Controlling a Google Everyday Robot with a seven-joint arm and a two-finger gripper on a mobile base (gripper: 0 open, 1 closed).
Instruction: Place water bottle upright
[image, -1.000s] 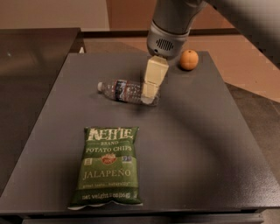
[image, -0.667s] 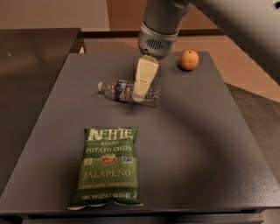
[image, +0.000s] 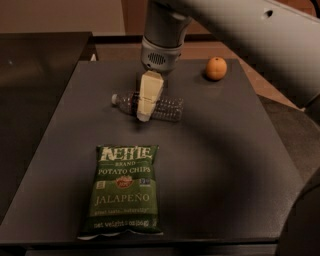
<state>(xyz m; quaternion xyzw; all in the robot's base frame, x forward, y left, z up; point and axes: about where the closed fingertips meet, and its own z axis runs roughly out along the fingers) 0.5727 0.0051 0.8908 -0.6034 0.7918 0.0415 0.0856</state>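
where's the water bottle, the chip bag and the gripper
water bottle (image: 168, 108): camera view, ribbed body, lying on its side
chip bag (image: 122, 192): camera view, middle of green front
gripper (image: 143, 114): camera view, its tip, at the bottle's middle

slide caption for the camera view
Gripper down over the lying bottle on the table; chips bag and orange nearby.

Blocked right under the jaws of the gripper (image: 145, 114), low over the back half of the table (image: 225, 150), by the water bottle (image: 167, 108) lying flat. Blocked nearer the camera than the jaws by a chip bag (image: 122, 190), and far to the picture's right of them by an orange (image: 216, 68). Open over the bare top between these.
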